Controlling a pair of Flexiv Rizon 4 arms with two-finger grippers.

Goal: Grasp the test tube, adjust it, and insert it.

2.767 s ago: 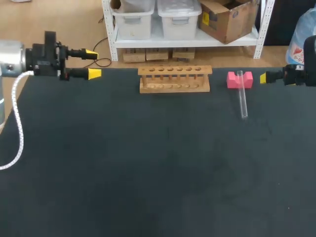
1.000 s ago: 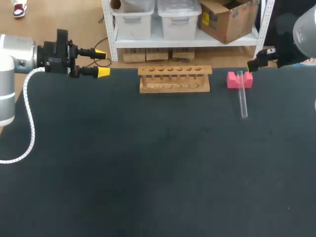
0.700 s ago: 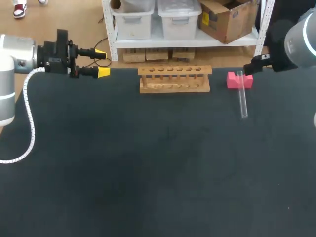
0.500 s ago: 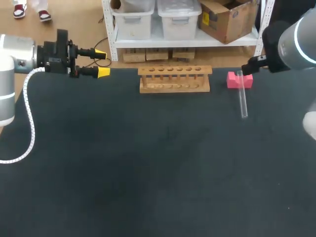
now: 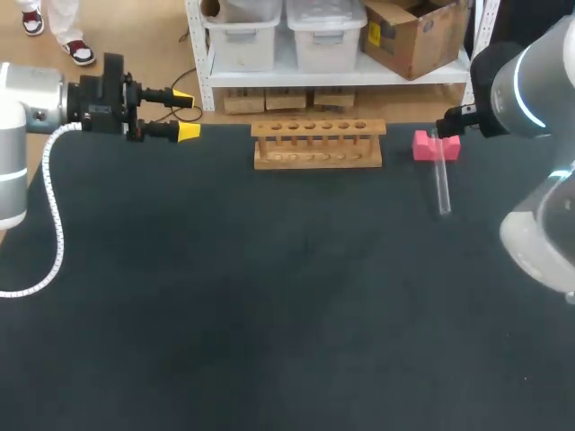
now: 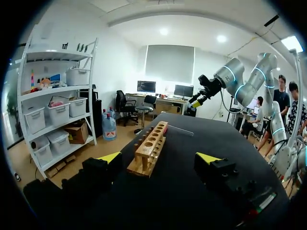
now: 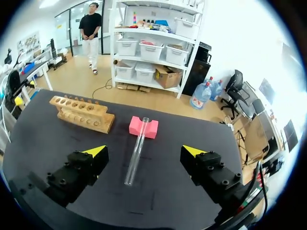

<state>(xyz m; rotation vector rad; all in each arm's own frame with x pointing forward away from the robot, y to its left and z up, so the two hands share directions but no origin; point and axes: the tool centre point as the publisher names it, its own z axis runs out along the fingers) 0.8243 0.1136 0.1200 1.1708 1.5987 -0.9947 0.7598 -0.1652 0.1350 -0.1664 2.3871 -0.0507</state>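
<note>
Black covering spans the bench [image 5: 269,296]. The test tube [image 5: 441,184] lies flat at the far right, its far end resting in the notch of a pink block [image 5: 422,144] and its near end on the bench. Whether the tube carries any marking is too small to tell.

A wooden rack [image 5: 318,144] stands at the far middle, well left of the block. From the left wrist, the block is mostly hidden behind the rack [image 6: 149,148].

The right tool [image 5: 452,125] hangs just right of the block; from overhead its yellow tips are hard to make out. Its own camera shows the right tool [image 7: 144,151] spread wide above the tube [image 7: 135,153], touching nothing.

The left tool [image 5: 184,114] sits at the far left edge, fingers wide apart, pointing toward the rack and gripping nothing.
</note>
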